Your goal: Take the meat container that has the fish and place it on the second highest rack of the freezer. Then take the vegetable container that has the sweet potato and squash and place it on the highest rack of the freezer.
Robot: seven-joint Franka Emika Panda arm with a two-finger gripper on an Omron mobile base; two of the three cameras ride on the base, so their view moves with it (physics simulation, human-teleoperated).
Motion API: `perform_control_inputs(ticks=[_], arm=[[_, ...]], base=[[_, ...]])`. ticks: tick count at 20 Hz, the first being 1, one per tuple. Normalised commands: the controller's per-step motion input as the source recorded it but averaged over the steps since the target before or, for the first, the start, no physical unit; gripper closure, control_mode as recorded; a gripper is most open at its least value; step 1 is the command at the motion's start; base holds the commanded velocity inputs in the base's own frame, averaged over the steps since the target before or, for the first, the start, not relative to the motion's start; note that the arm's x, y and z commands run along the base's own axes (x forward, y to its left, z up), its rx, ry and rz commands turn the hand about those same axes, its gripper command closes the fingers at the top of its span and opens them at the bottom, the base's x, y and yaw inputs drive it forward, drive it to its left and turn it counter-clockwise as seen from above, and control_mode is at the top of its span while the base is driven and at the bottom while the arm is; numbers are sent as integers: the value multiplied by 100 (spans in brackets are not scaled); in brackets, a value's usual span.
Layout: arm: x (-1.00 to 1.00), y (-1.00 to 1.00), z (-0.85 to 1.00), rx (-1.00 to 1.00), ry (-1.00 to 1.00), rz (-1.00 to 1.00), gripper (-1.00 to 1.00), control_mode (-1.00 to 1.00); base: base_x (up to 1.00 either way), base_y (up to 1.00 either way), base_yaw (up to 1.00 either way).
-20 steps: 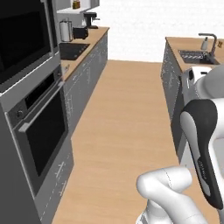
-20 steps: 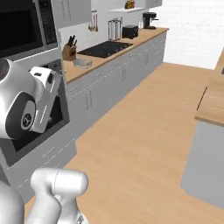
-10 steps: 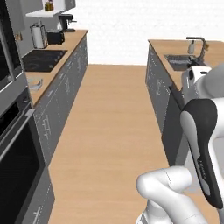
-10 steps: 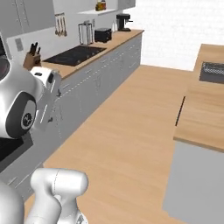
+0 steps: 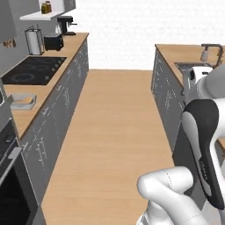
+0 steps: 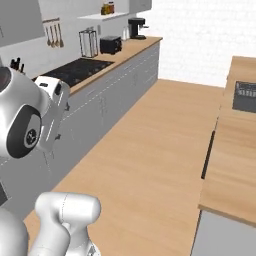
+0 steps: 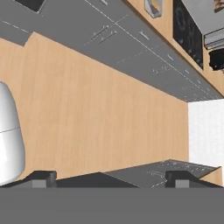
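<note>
My gripper (image 7: 109,177) hung with its fingers spread wide apart, clamped on nothing; the two dark fingertips (image 7: 41,178) stood near opposite sides of the hand view, with bare wooden floor (image 7: 100,122) between and beyond them. Past that floor ran a row of grey cabinet fronts (image 7: 131,48), and above them in that tilted view lay the wooden counter (image 7: 168,22) carrying a shallow grey tray (image 7: 154,6) and the black cooktop (image 7: 189,28).

In the left base view my arm (image 5: 202,145) rose at the lower right. The same left-hand counter (image 5: 48,72) stretched away along the aisle. Near its closer end sat that shallow grey tray (image 5: 22,102), with something pale inside; it was too small for me to tell whether this was the meat container or the vegetable container, or what lay in it. Beyond it came the cooktop (image 5: 33,70), then a black-framed holder, a toaster and a coffee machine (image 5: 66,25) at the far end. An oven (image 5: 11,193) showed at the lower left.

On the right stood another counter with a sink (image 5: 193,67) and a faucet (image 5: 211,49).

In the right base view the counter (image 6: 125,50) carried the same toaster (image 6: 111,45) and coffee machine (image 6: 136,27), with utensils (image 6: 52,32) hanging on the wall.
</note>
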Motion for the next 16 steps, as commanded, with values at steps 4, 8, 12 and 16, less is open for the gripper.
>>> perform_control_inputs(ticks=[4, 8, 12, 16], arm=[[0, 0, 0, 0, 0, 0, -100, 100], [0, 0, 0, 0, 0, 0, -100, 100], [0, 0, 0, 0, 0, 0, -100, 100], [0, 0, 0, 0, 0, 0, -100, 100]], base=[[100, 1, 0], [100, 0, 0], [100, 0, 0], [100, 26, 0]])
